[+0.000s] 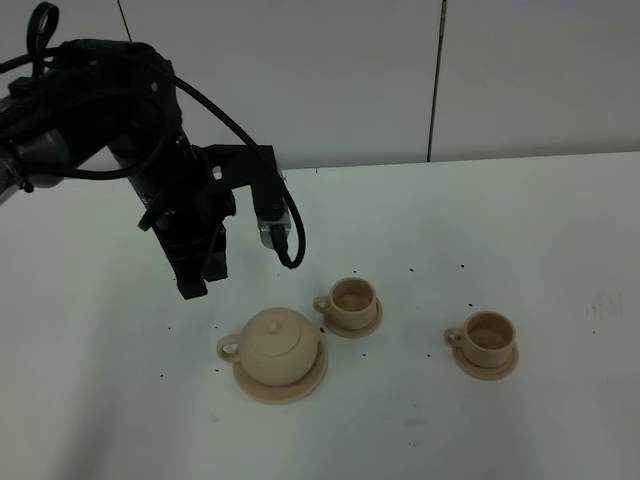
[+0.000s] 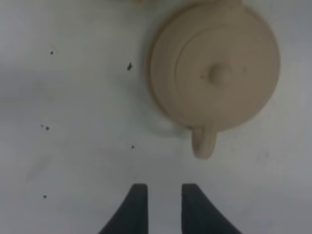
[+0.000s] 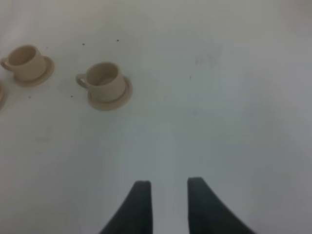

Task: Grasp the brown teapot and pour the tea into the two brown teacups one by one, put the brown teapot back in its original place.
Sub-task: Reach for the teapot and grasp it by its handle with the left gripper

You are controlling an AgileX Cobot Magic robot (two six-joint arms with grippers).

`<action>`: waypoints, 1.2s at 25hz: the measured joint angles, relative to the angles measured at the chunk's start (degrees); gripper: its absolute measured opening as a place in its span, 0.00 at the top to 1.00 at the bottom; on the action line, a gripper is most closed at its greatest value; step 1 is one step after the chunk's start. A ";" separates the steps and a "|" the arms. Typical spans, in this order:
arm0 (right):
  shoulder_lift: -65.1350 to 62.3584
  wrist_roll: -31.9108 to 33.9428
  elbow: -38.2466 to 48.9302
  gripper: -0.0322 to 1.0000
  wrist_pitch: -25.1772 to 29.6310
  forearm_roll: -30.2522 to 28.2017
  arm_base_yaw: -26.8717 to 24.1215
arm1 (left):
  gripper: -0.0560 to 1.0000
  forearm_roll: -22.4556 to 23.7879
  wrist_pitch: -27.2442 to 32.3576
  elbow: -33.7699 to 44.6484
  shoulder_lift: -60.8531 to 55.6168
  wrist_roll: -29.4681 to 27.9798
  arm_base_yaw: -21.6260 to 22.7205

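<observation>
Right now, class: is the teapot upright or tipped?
Upright: the teapot sits level on its saucer, with its lid knob pointing straight up.

The brown teapot [image 1: 272, 345] was a plain matte light tan all over, lid knob and handle alike, with no pattern, and the wide saucer [image 1: 290, 396] beneath it matched that tan. The nearer teacup [image 1: 352, 298] beside the teapot and the farther teacup [image 1: 488, 333] beyond it wore the same unmarked tan, as did their small saucers [image 1: 366, 328]. The table [image 1: 520, 220] around the teapot was white, sprinkled with tiny dark specks [image 1: 412, 270]. The arm [image 1: 150, 130] above the teapot was black, its cable [image 1: 291, 264] black too. The left gripper [image 2: 165, 207] and right gripper [image 3: 168, 207] looked near-black. The wall [image 1: 340, 70] behind was pale grey-white with thin dark seams [image 1: 436, 80]
</observation>
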 joint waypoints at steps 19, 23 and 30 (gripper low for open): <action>0.00 0.00 0.00 0.78 0.00 0.00 0.00 | 0.56 -1.15 0.04 1.24 3.65 0.64 -0.28; 0.00 0.11 0.00 0.77 0.00 0.00 0.00 | 0.56 0.23 0.04 1.24 3.65 0.64 -0.28; 0.00 0.12 0.00 0.76 0.00 0.00 0.00 | 0.55 1.19 0.04 1.24 4.42 0.64 -0.85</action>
